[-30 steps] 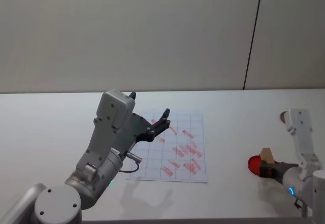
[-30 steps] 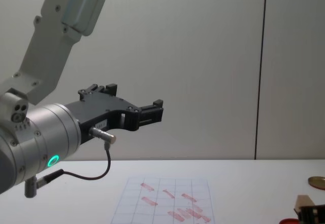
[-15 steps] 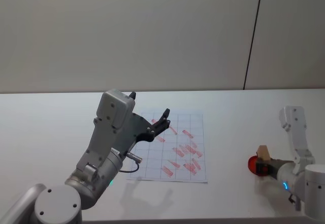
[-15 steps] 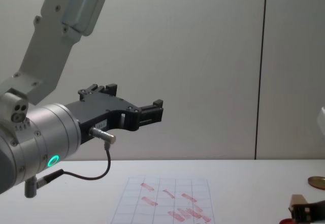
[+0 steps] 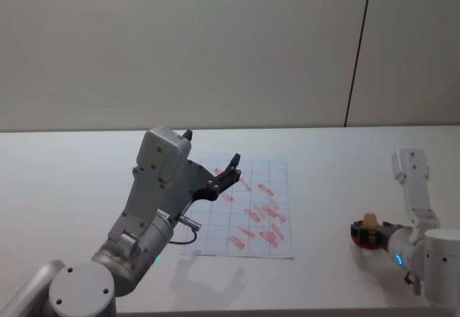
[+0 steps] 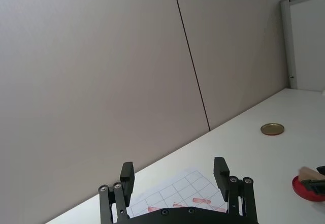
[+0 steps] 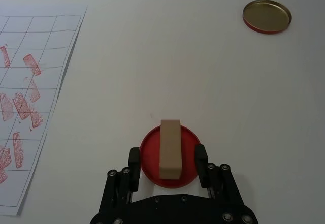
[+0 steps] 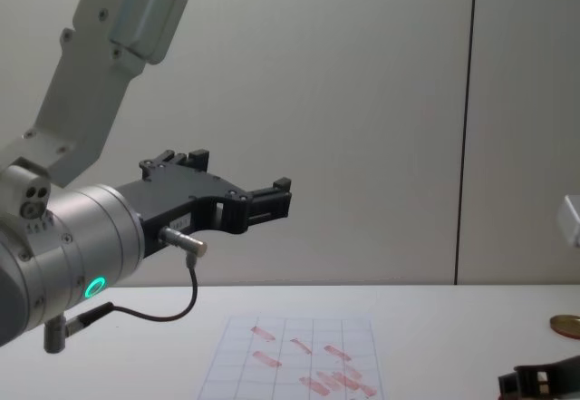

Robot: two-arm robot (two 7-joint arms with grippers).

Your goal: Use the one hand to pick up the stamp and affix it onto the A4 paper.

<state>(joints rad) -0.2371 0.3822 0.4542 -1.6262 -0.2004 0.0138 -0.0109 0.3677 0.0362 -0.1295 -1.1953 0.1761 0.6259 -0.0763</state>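
Right gripper [image 7: 167,159] low over the white worktop [image 7: 152,66], lower right of the head view, its black fingers [image 7: 133,158] set wide to either side of the stamp [image 7: 170,149] with a gap showing on both sides, not gripping it. The stamp, a light tan wooden block, rests on the flat red round pad [image 7: 170,155], lying across its middle. In the head view the stamp [image 5: 370,220] shows just above the gripper [image 5: 366,235], well to the right of the A4 paper [image 5: 241,209]. The paper lies flat at mid-frame, gridded, with a scatter of red-pink oblong marks from its upper part down to its lower right. A round gold-brown lid [image 7: 267,16] sits apart on the worktop, upper right of the right wrist view. Left gripper [image 8: 272,198] held up in the air above the worktop, left of centre in the chest view, fingers spread, nothing between them; a black cable [image 8: 168,305] hangs beneath it.
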